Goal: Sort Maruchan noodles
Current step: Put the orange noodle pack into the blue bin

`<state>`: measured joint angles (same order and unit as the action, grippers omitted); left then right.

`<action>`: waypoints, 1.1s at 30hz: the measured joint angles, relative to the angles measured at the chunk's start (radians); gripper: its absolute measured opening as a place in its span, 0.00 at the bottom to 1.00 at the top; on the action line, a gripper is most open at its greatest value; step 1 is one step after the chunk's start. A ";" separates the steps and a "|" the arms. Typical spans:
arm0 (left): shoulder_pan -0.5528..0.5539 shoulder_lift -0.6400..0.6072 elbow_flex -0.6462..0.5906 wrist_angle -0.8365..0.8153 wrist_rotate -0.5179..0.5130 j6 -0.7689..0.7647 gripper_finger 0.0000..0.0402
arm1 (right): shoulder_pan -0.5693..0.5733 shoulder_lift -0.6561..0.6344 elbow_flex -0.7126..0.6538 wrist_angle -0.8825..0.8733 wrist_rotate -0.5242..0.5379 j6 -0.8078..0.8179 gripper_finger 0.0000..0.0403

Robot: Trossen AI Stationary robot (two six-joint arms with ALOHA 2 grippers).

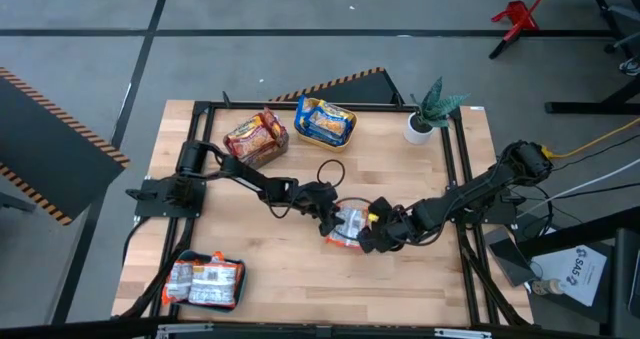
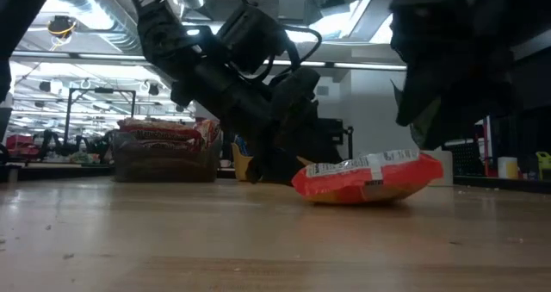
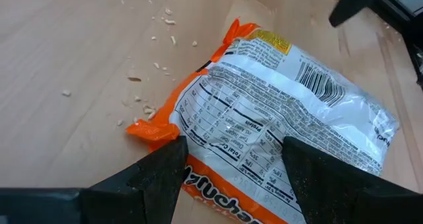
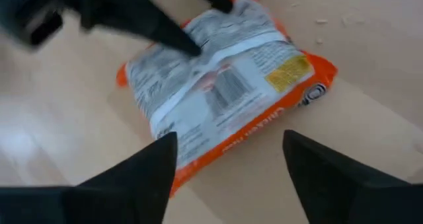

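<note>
Wooden bench (image 1: 300,279) carries both arms at its middle; the left claw (image 3: 228,168) stands open over one end of an orange Maruchan packet (image 1: 348,226) lying label-down, fingers apart and holding nothing. Opposite, the right claw (image 4: 228,164) stands open over the same packet, empty. Farther off, sorted packets fill three bins at the bench edges (image 1: 258,139)

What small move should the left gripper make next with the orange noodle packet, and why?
Probably it should lower and close on the orange noodle packet. The packet lies flat on the table, back side up. The left gripper is open with its fingers astride the near edge. The right gripper is open too, so nothing holds the packet.
</note>
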<state>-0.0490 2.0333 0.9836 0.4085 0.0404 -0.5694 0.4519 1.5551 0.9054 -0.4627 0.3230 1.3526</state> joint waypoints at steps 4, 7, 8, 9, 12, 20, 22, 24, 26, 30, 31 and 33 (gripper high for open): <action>-0.002 -0.002 0.001 -0.038 -0.001 0.003 0.62 | -0.009 0.023 0.000 0.003 0.007 0.146 0.71; -0.003 -0.002 0.001 -0.042 -0.003 0.003 0.62 | -0.007 0.057 0.000 0.028 -0.012 0.231 0.71; -0.004 -0.002 0.001 -0.045 -0.003 0.004 0.62 | -0.006 0.071 0.000 0.040 -0.013 0.254 0.71; -0.005 -0.002 0.001 -0.047 -0.003 0.004 0.62 | -0.006 0.085 0.000 0.059 -0.014 0.277 0.71; -0.011 -0.002 0.000 -0.059 -0.008 0.008 0.62 | -0.008 0.123 0.000 0.127 -0.016 0.295 0.70; -0.014 -0.001 -0.003 -0.071 0.009 0.028 0.62 | -0.028 0.196 0.000 0.276 -0.029 0.319 0.66; -0.013 -0.001 -0.003 -0.067 0.024 0.026 0.62 | -0.026 0.196 0.000 0.270 -0.025 0.331 0.60; -0.004 -0.011 -0.004 -0.070 0.060 0.025 0.62 | -0.026 0.196 0.000 0.268 -0.022 0.334 0.51; 0.004 -0.025 -0.006 -0.079 0.080 0.017 0.62 | -0.026 0.197 0.000 0.273 -0.021 0.332 0.42; 0.022 -0.053 -0.008 -0.097 0.084 0.005 0.62 | -0.027 0.196 0.002 0.283 -0.009 0.325 0.24; 0.028 -0.052 -0.008 -0.097 0.090 0.001 0.62 | -0.027 0.196 0.002 0.279 -0.007 0.321 0.20; 0.045 -0.068 -0.008 -0.104 0.127 -0.020 0.62 | -0.026 0.196 0.002 0.283 -0.001 0.316 0.12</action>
<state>-0.0041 1.9657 0.9752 0.3041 0.1674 -0.5896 0.4255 1.7515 0.9070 -0.1797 0.3220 1.6686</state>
